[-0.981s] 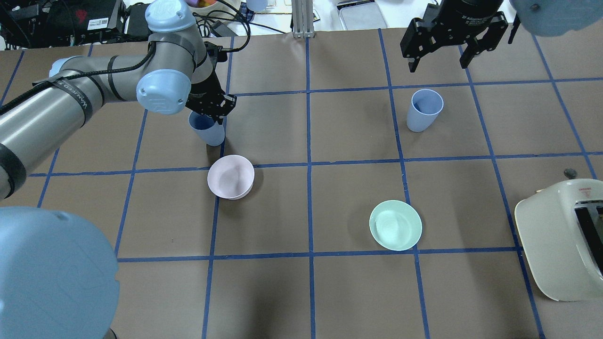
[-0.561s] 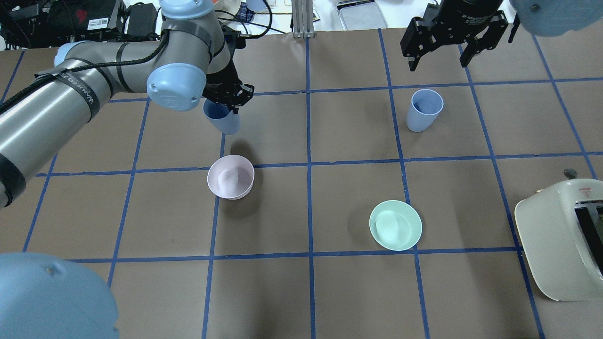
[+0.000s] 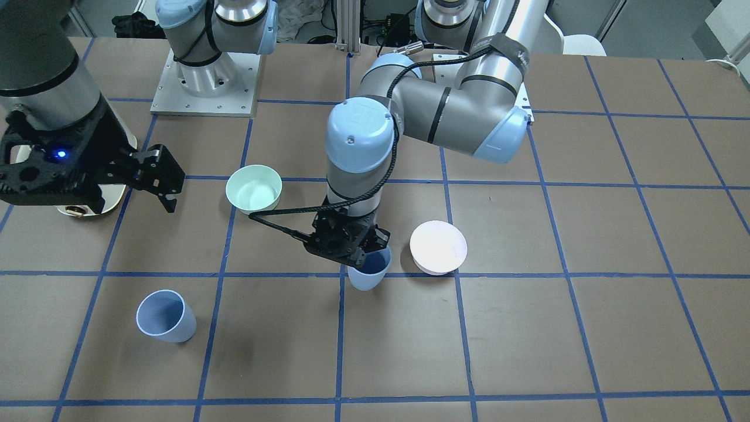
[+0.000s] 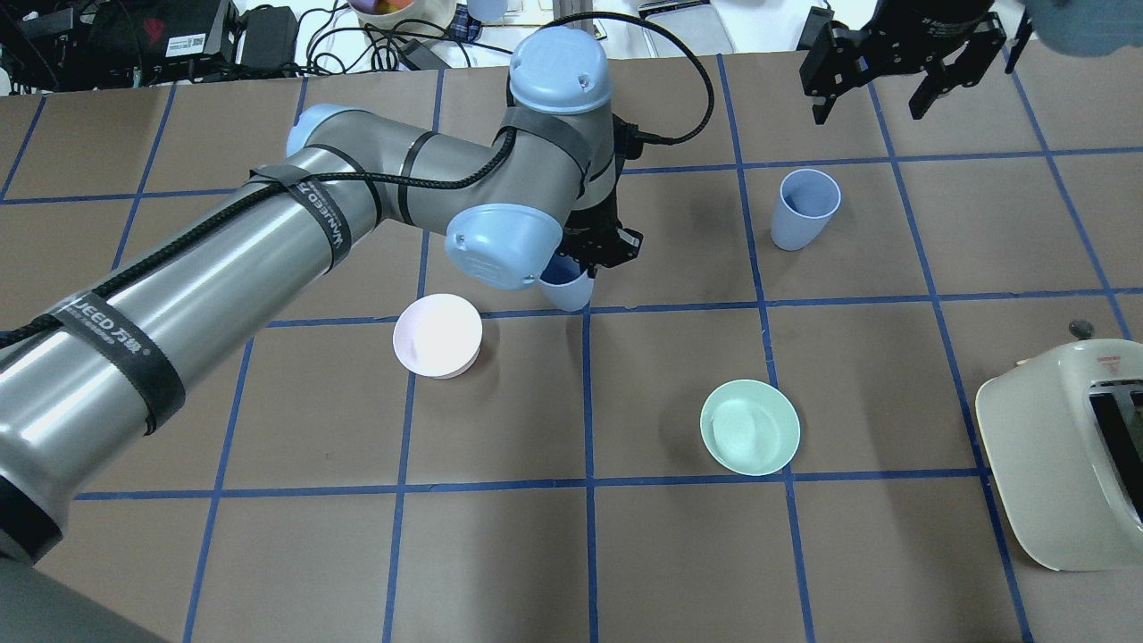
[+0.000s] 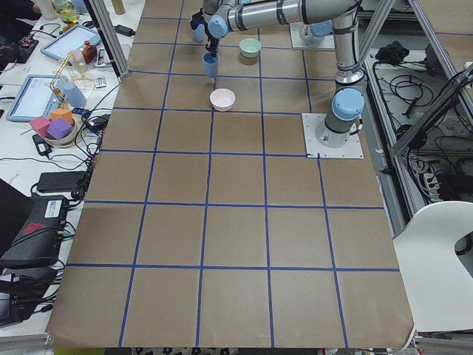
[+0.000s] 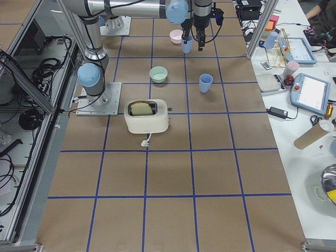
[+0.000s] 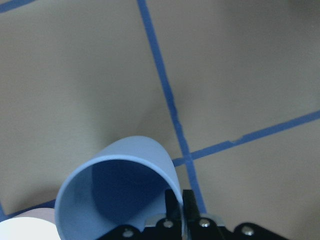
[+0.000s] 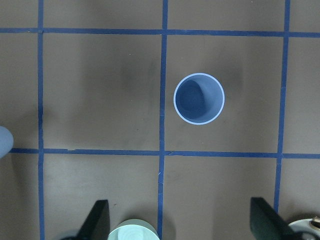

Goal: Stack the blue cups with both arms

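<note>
Currently the left gripper (image 3: 350, 245) pinches one wall of a blue cup (image 3: 369, 271), one finger inside the rim and one outside (clearest in the left wrist view). That held cup hangs mouth-up, slightly tilted, apparently off the table, near the middle grid line and just beside the pink bowl (image 4: 438, 335).

The second blue cup (image 4: 804, 211) stands upright on the table, long axis vertical, mouth open upward. From the held cup it lies toward the robot's right and a little farther from the base, well apart.

The right gripper (image 4: 868, 109) hovers beyond that standing cup, jaws spread, nothing between them. It is the nearer arm to it.

Judgement: the stack turns on bringing the held cup over that open mouth.

Count:
- blue cups, two
- bowls, two (pink, and mint bowl (image 4: 750, 427))
- toaster (image 4: 1054, 464), one
</note>
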Robot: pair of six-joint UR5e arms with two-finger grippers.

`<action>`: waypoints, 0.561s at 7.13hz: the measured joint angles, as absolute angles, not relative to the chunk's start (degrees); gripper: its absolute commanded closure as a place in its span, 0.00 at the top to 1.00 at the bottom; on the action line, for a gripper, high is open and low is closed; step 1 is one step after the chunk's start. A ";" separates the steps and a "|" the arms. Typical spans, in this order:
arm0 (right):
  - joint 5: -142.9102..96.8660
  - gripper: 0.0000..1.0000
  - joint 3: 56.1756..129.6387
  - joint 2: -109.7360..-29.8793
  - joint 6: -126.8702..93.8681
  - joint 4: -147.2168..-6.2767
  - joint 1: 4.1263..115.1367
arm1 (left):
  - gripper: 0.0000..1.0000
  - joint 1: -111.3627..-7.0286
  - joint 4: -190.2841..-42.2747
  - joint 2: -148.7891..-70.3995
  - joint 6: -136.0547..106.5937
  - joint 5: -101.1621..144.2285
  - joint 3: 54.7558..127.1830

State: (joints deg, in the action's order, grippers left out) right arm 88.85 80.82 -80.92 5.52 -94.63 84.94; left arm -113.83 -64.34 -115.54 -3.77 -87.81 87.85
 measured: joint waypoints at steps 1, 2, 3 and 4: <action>88.78 1.00 80.89 -81.01 5.91 -94.61 84.31 | 0.43 -114.47 -64.25 -115.88 -3.70 -87.35 88.04; 88.72 1.00 80.92 -81.10 6.02 -94.61 84.18 | 0.85 -114.58 -64.22 -116.28 -3.58 -87.26 88.34; 88.69 1.00 80.93 -81.12 6.05 -94.61 84.19 | 0.93 -114.54 -64.13 -116.57 -3.71 -87.30 88.52; 88.72 1.00 80.90 -81.04 6.08 -94.63 84.18 | 1.00 -114.37 -64.06 -116.45 -4.02 -87.43 88.55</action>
State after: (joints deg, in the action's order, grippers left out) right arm 88.72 80.90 -81.04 6.08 -94.63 84.18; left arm -114.37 -64.06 -116.45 -4.02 -87.43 88.55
